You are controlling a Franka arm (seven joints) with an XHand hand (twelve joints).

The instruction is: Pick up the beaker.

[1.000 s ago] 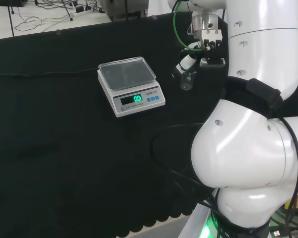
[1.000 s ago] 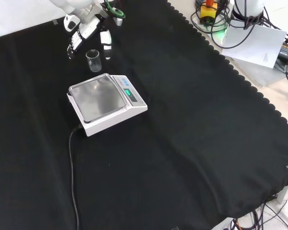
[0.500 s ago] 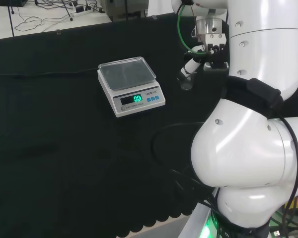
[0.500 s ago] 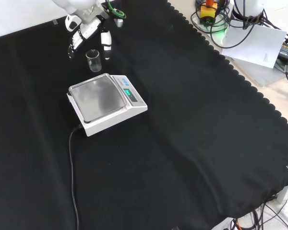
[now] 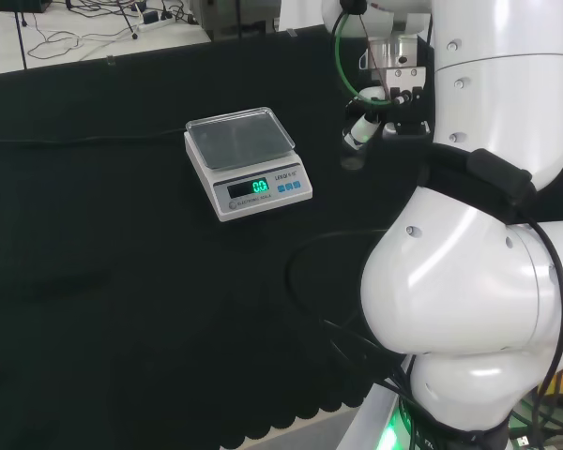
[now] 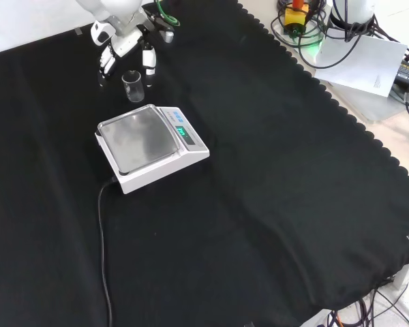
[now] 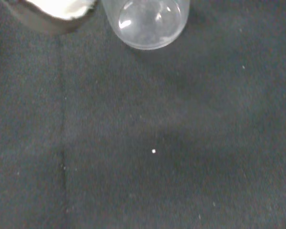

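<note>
The hand hangs right over the small clear beaker, fingers spread and relaxed on either side of it, gripping nothing. In the front view the beaker stands upright on the black surface, just beyond the white scale. The wrist view looks down at the beaker's round bottom on the cloth.
</note>
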